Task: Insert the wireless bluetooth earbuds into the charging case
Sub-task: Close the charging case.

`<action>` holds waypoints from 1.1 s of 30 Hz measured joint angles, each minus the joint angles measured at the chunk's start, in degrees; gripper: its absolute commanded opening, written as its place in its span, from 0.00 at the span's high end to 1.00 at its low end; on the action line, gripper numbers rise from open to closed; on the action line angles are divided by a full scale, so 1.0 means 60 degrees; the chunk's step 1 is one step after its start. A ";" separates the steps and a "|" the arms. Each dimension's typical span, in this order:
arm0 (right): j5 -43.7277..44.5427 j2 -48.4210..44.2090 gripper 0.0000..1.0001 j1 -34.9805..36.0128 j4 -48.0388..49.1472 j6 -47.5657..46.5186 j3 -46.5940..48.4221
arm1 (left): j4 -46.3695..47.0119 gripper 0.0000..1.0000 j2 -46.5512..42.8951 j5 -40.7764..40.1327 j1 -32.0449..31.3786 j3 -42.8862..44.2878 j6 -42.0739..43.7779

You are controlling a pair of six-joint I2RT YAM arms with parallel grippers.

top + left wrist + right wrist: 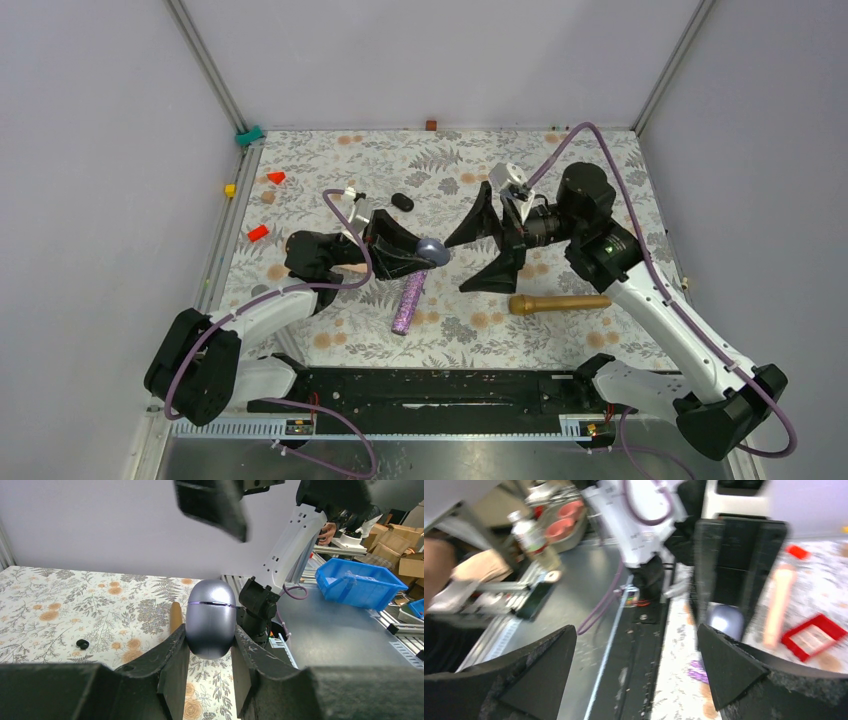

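My left gripper is shut on the charging case, a smooth grey-purple egg shape. In the left wrist view the case stands between the fingers with its lid seam closed, and my left gripper pinches its lower half. One tiny black earbud lies on the floral cloth to the left. My right gripper hangs wide open just right of the case, facing it. From the right wrist, the case shows blurred beyond my open right gripper.
A glittery purple microphone lies just in front of the case and a gold microphone to the right. A black oval capsule sits behind the left gripper. Red pieces and a yellow block lie at the far left.
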 measured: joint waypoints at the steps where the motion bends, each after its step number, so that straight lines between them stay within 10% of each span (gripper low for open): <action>1: 0.0525 0.0004 0.01 -0.0004 -0.0532 -0.0492 0.0106 | 0.0004 1.00 0.0000 0.0004 0.0000 0.0004 -0.0004; 8: 0.3632 0.0131 0.10 -0.0011 -0.2371 -0.2878 0.0073 | 0.0000 1.00 0.0000 0.0004 0.0000 0.0015 -0.0004; 33: 0.4473 0.0262 0.20 0.0441 -0.1566 -0.3566 -0.0987 | -0.0266 1.00 0.0146 0.0044 -0.0135 0.0015 0.0087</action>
